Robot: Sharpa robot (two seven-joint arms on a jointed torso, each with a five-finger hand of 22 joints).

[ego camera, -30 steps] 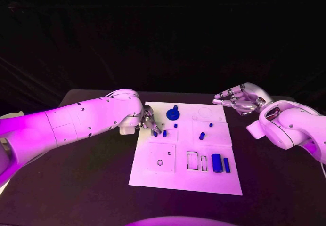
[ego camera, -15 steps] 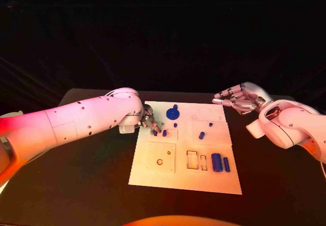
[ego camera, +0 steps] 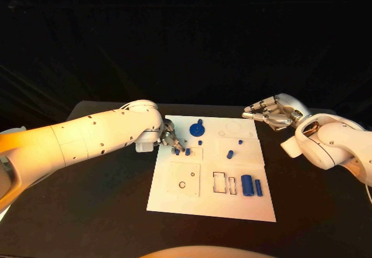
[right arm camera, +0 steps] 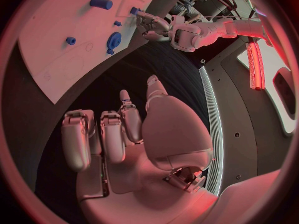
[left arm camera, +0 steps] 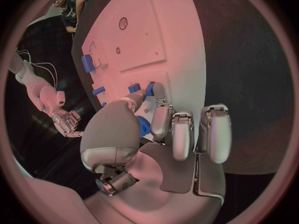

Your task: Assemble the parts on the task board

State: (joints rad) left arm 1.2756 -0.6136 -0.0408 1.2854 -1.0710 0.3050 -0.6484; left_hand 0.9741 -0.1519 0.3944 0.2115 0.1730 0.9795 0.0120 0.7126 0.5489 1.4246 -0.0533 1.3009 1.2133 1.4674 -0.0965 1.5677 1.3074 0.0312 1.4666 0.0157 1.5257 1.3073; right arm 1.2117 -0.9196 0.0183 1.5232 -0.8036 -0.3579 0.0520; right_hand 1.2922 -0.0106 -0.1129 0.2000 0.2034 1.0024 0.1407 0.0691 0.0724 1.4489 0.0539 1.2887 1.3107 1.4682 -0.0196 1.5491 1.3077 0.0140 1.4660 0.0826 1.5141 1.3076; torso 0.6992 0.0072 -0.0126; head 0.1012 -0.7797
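The left hand (ego camera: 169,141) has its fingers (left arm camera: 163,120) down at the left edge of the board (ego camera: 203,201), toward its far end, tips bunched over two small blue parts. In the left wrist view the thumb and nearest finger close around a blue part (left arm camera: 144,127); whether it is truly gripped or only touched I cannot tell. Just past the fingertips stand two short pegs (ego camera: 187,152). A little farther out from those fingers sits the round blue gear (ego camera: 197,129), then a small stud (ego camera: 201,143), a tilted peg (ego camera: 230,155) and a tiny part (ego camera: 240,142). Well away from the fingers, toward the board's near end, lie a thick blue cylinder (ego camera: 247,185) and a thin bar (ego camera: 258,188), beside two rectangular slots (ego camera: 220,183).

The right hand (ego camera: 270,115) hangs above the table (ego camera: 93,215), off the board's far-right corner, holding nothing, its fingers (right arm camera: 112,134) curled partway in, apart from one another.
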